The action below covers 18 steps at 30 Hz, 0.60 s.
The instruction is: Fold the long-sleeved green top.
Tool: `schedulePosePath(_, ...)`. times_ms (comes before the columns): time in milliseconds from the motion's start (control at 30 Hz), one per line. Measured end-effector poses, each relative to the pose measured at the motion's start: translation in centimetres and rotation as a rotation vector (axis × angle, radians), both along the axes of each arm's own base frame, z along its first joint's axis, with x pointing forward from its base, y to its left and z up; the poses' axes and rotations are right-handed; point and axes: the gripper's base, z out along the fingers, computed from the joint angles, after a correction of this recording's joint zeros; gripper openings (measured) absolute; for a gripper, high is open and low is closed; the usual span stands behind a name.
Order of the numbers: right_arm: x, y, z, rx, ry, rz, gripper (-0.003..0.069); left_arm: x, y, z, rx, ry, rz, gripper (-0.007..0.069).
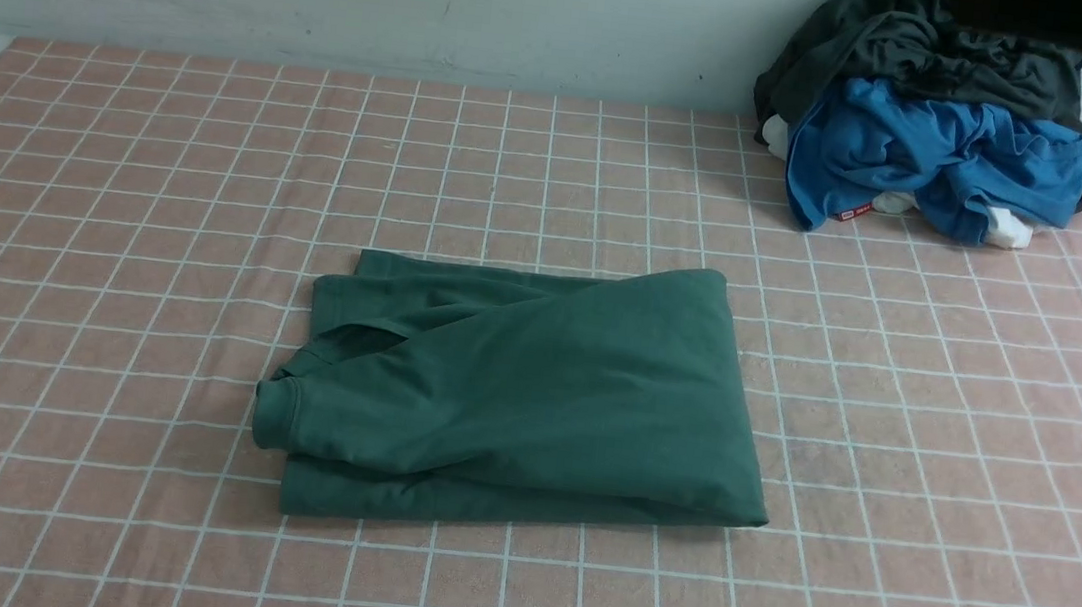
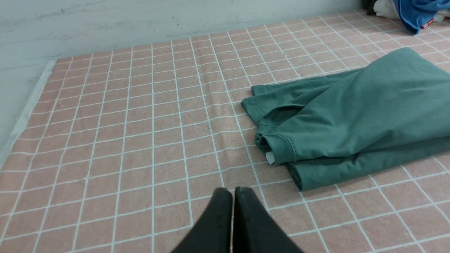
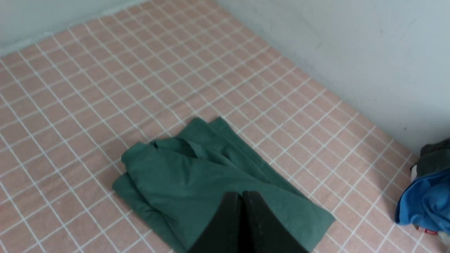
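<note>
Green cotton long-sleeved top point(image 1: 532, 393) lies folded into a compact rectangle mid-table; folding looks essentially finished. Left gripper point(image 2: 232, 191) and right gripper point(image 3: 242, 195) both have jaws together, holding nothing.

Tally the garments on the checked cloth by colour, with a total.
Green: 1, the folded green long-sleeved top in the middle.
Blue: 1, the blue garment in the far right pile.
Dark grey-black: 1, the dark garment on top of that pile.
White: at least 1, white fabric peeking from under the blue; cannot tell how many pieces.
Total: at least 4.
</note>
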Motion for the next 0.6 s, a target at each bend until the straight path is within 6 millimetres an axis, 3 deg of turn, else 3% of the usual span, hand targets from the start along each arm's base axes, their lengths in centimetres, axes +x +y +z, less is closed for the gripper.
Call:
schedulePosePath(33, -1.2, -0.9, -0.6, 0.032, -0.039, 0.000, -0.0014, 0.0, 0.0, -0.2, 0.001, 0.003, 0.000, -0.0003)
schedulePosePath(67, -1.1, -0.9, -1.0, 0.023, -0.028, -0.001, -0.0014, 0.0, 0.0, -0.2, 0.001, 0.004, 0.000, -0.0003)
schedulePosePath(133, -4.6, -3.5, -2.6, 0.126, -0.142, -0.006, -0.0014, 0.1, 0.0, -0.5, 0.003, 0.012, 0.000, -0.0003)
schedulePosePath(167, -4.8, -3.7, -2.7, 0.133, -0.149, -0.006, -0.0014, 0.1, 0.0, -0.5, 0.003, 0.011, 0.000, -0.0003)
schedulePosePath(200, -6.5, -5.1, -4.2, 0.191, -0.191, -0.014, -0.0014, 0.2, 0.0, -0.7, 0.003, 0.016, 0.000, -0.0003)
schedulePosePath(300, -9.0, -7.1, -5.5, 0.280, -0.273, -0.033, -0.0014, 0.3, -0.1, -1.0, 0.005, 0.026, 0.000, -0.0003)
schedulePosePath(433, -11.1, -9.1, -7.5, 0.344, -0.321, -0.068, -0.0014, 0.3, -0.1, -1.1, 0.006, 0.031, 0.000, -0.0003)
schedulePosePath(600, -11.6, -9.8, -8.6, 0.346, -0.338, -0.098, -0.0014, 0.3, -0.1, -1.1, 0.006, 0.031, 0.000, -0.0003)
